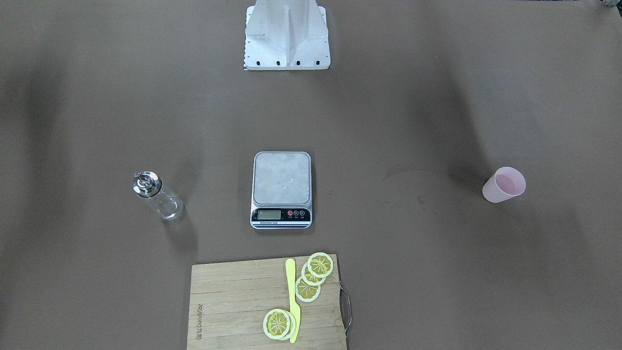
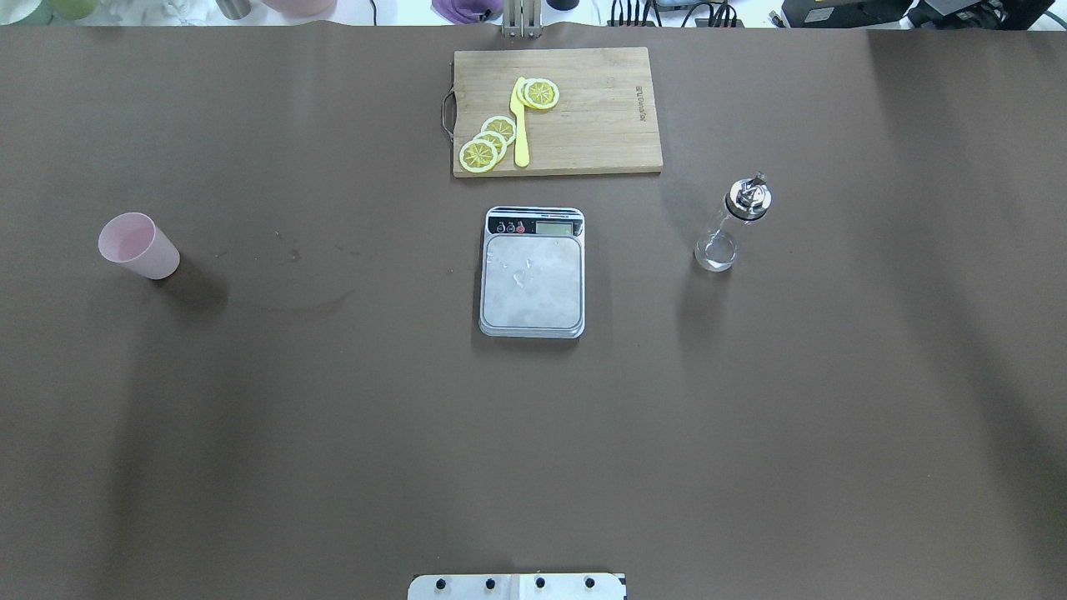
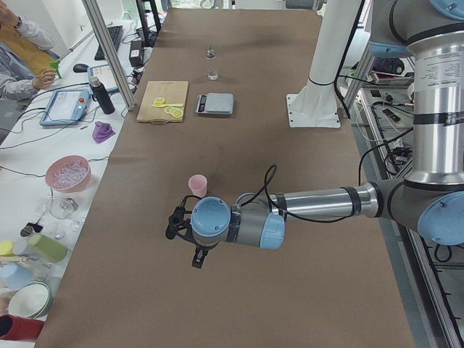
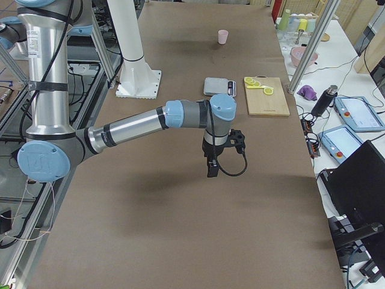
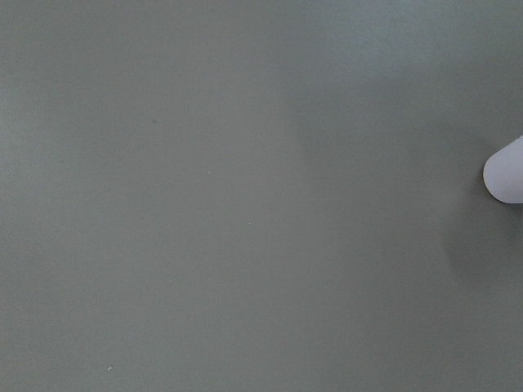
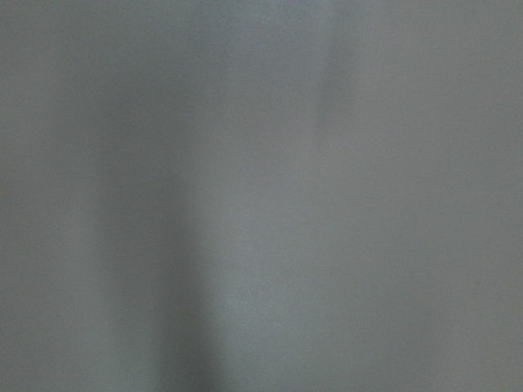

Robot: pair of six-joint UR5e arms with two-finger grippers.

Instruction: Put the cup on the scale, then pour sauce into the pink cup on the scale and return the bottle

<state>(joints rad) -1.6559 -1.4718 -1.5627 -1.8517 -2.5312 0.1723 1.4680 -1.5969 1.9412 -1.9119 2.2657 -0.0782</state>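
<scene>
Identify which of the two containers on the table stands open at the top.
The pink cup, on the robot's left of the scale; the glass bottle is capped in chrome.

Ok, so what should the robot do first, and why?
Probably move the left arm over the pink cup, ready to grab it. The cup stands upright on the robot's left, far from the scale, which has no cup on it. The bottle on the other side can wait until the cup is there.
</scene>
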